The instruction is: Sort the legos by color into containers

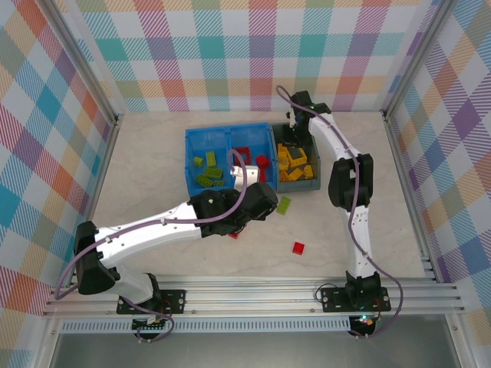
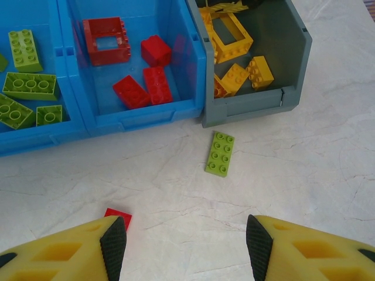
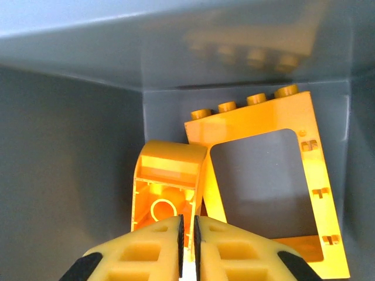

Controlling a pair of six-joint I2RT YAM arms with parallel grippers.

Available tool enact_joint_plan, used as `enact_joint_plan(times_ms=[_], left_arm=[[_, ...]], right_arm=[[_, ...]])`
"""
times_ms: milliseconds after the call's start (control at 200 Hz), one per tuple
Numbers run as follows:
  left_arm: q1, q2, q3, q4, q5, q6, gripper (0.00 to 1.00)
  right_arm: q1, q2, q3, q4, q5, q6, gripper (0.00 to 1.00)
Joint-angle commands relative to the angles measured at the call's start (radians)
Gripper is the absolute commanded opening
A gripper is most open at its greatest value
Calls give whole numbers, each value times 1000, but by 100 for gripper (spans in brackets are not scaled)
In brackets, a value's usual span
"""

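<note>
Three bricks lie loose on the pale table [image 1: 153, 153]. In the overhead view, a green brick [image 1: 284, 205] lies just below the grey bin [image 1: 298, 185] near the centre, a red brick [image 1: 298, 247] lies lower right of it, and a second red brick [image 1: 232, 234] lies at the edge of the left arm [image 1: 153, 226]. The blue bin [image 1: 187, 161] sits at upper centre, touching the grey one. Its left half holds green bricks [image 2: 29, 85] and its right half red ones, among them a hollow red frame [image 2: 105, 40]. In the left wrist view the left gripper [image 2: 181, 240] stands wide apart at the bottom of the frame with nothing between its fingers, and the second red brick is just beside the left-hand pad. The right gripper [image 3: 187, 229] is down inside the grey bin, its fingers closed to a thin slit with nothing seen between them. A yellow arch piece [image 3: 167, 175] lies just beyond its tips, and a yellow frame [image 3: 252, 120] lies to the right.
</note>
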Motion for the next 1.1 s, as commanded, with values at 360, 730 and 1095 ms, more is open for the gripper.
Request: enact_joint_plan(times_ms=[360,730,1095], left_arm=[[-6,-41,1,-20,-14,-1,57],[-6,-49,-2,-21,-9,4,57],[-12,49,15,97,156,113,61]], right_arm=[[-8,17,13,24,-218,28,25],[-16,-77,-66,67,-112,67,25],[5,-426,-432,271,13,54,30]])
